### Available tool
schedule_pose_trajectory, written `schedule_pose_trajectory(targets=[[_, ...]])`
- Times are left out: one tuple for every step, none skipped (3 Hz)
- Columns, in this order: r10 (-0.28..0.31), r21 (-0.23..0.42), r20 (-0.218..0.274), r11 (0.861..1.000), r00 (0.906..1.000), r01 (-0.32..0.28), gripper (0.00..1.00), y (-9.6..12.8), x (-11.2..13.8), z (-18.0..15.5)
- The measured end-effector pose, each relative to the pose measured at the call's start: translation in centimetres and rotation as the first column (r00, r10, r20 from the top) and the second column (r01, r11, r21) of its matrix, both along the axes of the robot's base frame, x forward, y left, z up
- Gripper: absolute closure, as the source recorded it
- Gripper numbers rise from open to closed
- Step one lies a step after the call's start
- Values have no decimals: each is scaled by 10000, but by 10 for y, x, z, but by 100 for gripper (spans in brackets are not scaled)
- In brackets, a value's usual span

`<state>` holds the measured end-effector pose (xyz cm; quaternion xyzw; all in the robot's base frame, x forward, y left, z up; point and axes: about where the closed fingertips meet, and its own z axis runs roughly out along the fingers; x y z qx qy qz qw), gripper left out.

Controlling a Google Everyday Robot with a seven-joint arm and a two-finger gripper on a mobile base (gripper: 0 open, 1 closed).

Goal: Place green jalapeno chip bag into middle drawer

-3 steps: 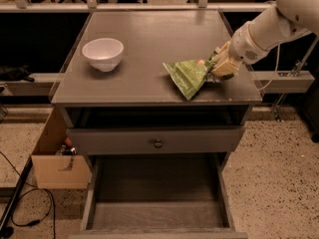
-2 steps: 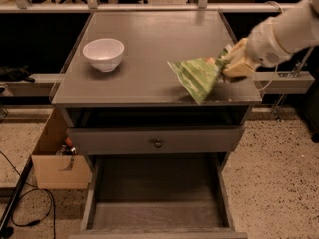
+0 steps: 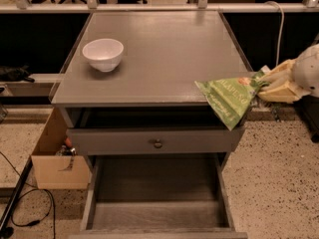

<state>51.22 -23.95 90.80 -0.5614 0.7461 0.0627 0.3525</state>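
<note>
My gripper point(image 3: 266, 83) is at the right edge of the cabinet top, shut on the upper end of the green jalapeno chip bag point(image 3: 228, 97). The bag hangs down over the cabinet's front right corner, tilted, its lower tip in front of the drawer front. The middle drawer point(image 3: 157, 198) is pulled out below, wide and shallow with a plain grey floor, and nothing lies in it. The bag is above and to the right of the drawer's opening.
A white bowl point(image 3: 102, 54) stands on the grey cabinet top point(image 3: 159, 49) at the left. A grey drawer front with a round knob point(image 3: 158, 144) is above the open drawer. A cardboard box point(image 3: 55, 158) and a black cable point(image 3: 20, 203) are on the floor at the left.
My gripper has moved the bag right and toward the front, off the cabinet top. The bag now hangs over the front right corner instead of resting on the surface.
</note>
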Motion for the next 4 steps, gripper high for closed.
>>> schedule_pose_trajectory(targets=[[57, -2, 8, 10000, 10000, -57, 100, 3, 1, 0], [139, 401, 101, 9991, 9999, -143, 100, 15, -9, -7], [-120, 1390, -152, 9902, 9998, 140, 100, 29, -41, -36], [-175, 2223, -916, 9743, 9956, 376, 100, 64, -94, -90]])
